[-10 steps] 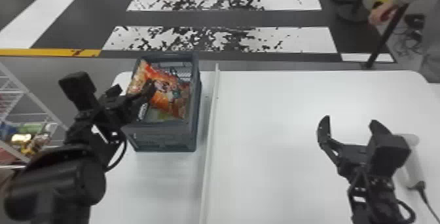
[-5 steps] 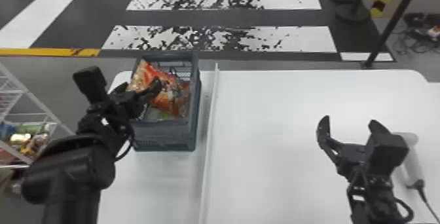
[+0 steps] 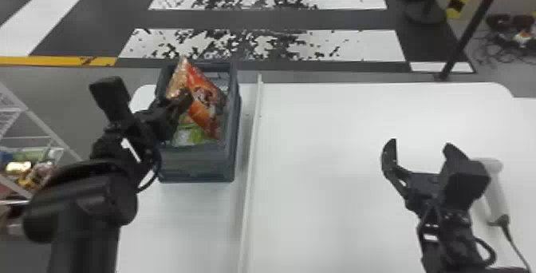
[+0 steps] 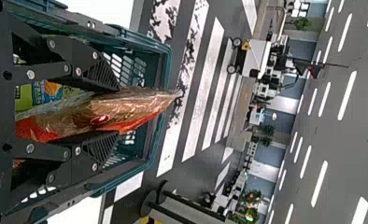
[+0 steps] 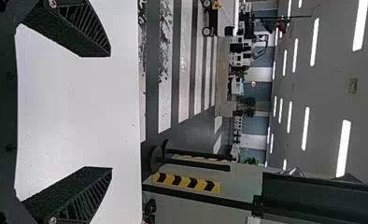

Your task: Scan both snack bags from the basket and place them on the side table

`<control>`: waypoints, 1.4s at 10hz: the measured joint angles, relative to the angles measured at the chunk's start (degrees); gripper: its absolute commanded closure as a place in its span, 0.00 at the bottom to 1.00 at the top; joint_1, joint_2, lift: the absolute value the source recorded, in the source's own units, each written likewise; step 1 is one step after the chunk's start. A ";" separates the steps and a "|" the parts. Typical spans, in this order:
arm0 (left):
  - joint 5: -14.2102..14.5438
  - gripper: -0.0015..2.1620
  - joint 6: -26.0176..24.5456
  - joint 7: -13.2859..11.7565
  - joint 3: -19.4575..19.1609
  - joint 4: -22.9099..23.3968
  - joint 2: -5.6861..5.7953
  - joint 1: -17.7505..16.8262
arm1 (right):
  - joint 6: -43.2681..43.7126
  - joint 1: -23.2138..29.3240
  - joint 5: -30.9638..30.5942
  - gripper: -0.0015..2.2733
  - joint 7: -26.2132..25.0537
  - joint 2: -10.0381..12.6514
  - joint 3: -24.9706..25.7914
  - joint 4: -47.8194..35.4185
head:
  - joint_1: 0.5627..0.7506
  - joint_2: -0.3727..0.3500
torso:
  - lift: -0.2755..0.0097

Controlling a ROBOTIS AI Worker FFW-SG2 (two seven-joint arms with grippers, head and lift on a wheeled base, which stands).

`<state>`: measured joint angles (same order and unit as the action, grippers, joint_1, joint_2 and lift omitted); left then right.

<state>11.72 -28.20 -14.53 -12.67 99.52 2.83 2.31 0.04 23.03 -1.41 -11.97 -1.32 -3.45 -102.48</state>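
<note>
OK, we've got the left gripper [image 4: 118,111] clamped on the orange snack bag [image 3: 203,100], which is tilted and partly above the rim of the basket [image 3: 195,163]. Key relation: the bag is edge-on between the pads, long axis running out along the fingers and past the tips. So we'd judge a lift straight up comes first, else its overhang could snag the far rim.

Green snack bag [image 3: 191,133] lies lower in the basket, next to the orange one; left arm is nearer to both. Scanner [image 3: 496,192] is well apart, on the counter [image 3: 339,120] across the divider strip [image 3: 252,152], just beside the right gripper [image 3: 420,144], fingers apart and empty. We'd expect that one to take the scanner.
</note>
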 measured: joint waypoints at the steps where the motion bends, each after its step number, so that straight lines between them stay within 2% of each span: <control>1: -0.45 0.85 -0.56 -0.72 -0.21 -0.09 0.01 -0.13 | 0.00 0.02 0.00 0.02 0.00 0.04 0.00 -0.01 | 0.70 0.59 | 0.70; 2: -0.74 0.97 -1.32 -1.99 -0.46 -0.09 0.08 -0.19 | 0.09 0.12 0.00 0.02 -0.03 0.08 0.00 -0.07 | 0.70 0.59 | 0.70; 3: -0.94 0.98 -2.16 -2.09 -0.74 0.60 0.14 -0.15 | 0.15 0.23 0.00 0.02 -0.01 0.09 0.01 -0.14 | 0.70 0.59 | 0.70; 4: -1.15 0.98 -2.75 -1.07 -1.11 2.82 0.16 0.60 | 0.17 0.36 0.00 0.02 -0.01 0.09 0.02 -0.23 | 0.70 0.60 | 0.70; 6: -0.61 0.98 -5.83 -1.00 -2.41 10.11 0.28 2.59 | 0.19 0.44 0.00 0.02 -0.03 0.09 0.10 -0.41 | 0.70 0.62 | 0.70; 7: 1.01 0.98 -8.03 -1.39 -3.51 15.28 0.33 4.21 | 0.28 0.42 0.00 0.02 -0.03 0.14 0.09 -0.50 | 0.70 0.62 | 0.70; 9: 5.92 0.98 -15.00 -2.94 -5.37 24.02 0.33 5.84 | 0.32 0.30 0.00 0.02 0.00 0.18 0.02 -0.60 | 0.70 0.60 | 0.70; 11: 9.54 0.98 -26.58 -4.30 -7.35 32.32 0.16 5.92 | 0.34 0.49 0.00 0.02 -0.01 0.14 0.04 -1.09 | 0.70 0.57 | 0.70; 12: 13.62 0.98 -31.50 -6.90 -9.39 35.52 -0.02 5.92 | 0.24 0.49 0.00 0.02 0.00 0.02 0.17 -1.20 | 0.70 0.55 | 0.70; 13: 19.14 0.98 -33.92 -9.10 -11.32 36.81 -0.10 6.03 | 0.18 0.39 0.00 0.02 -0.03 -0.05 0.40 -1.20 | 0.70 0.51 | 0.70; 14: 23.45 0.98 -35.23 -10.58 -12.10 37.32 -0.22 6.59 | 0.17 0.21 0.06 0.02 -0.04 -0.08 0.53 -1.18 | 0.70 0.47 | 0.70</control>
<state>35.17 -63.43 -25.11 -24.77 136.83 2.61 8.91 0.21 23.23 -1.35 -12.01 -1.40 -2.92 -103.66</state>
